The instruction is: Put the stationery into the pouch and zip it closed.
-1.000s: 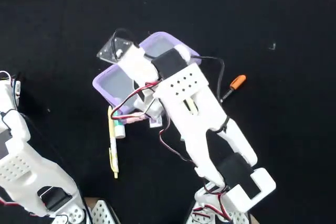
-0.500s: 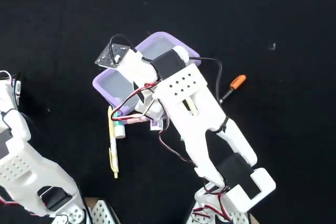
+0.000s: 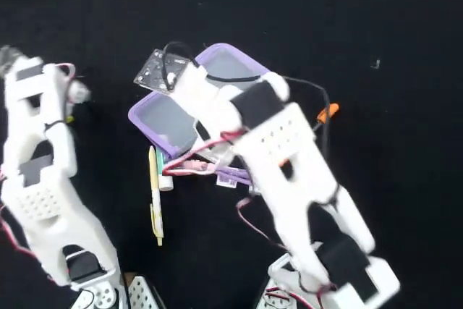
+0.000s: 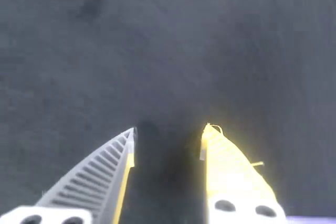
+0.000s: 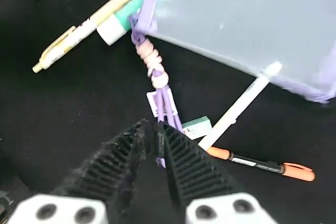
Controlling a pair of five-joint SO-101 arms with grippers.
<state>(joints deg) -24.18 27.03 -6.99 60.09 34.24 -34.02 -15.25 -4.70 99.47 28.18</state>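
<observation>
The purple pouch (image 3: 170, 119) with grey mesh sides lies mid-table, partly under my right arm (image 3: 282, 150). In the right wrist view the pouch (image 5: 247, 24) trails a pink and purple zipper pull cord (image 5: 152, 66), and my right gripper (image 5: 157, 132) is shut on the cord's purple strap. A yellow pen (image 3: 154, 197) and a white and green tube (image 5: 118, 22) lie by the pouch's corner. A white pen (image 5: 236, 109), a small green piece (image 5: 197, 127) and an orange-capped pen (image 5: 262, 167) lie beside the pouch. My left gripper (image 4: 168, 135) hangs open over bare black table.
The left arm (image 3: 40, 150) stands tall at the table's left side. The orange pen's cap (image 3: 328, 112) pokes out from behind the right arm. Black cloth covers the whole table, with open room at the far side and on the right.
The left arm has swung up along the table's left side. The right arm has shifted right and toward the near edge, and the purple strap now stretches out from the pouch.
</observation>
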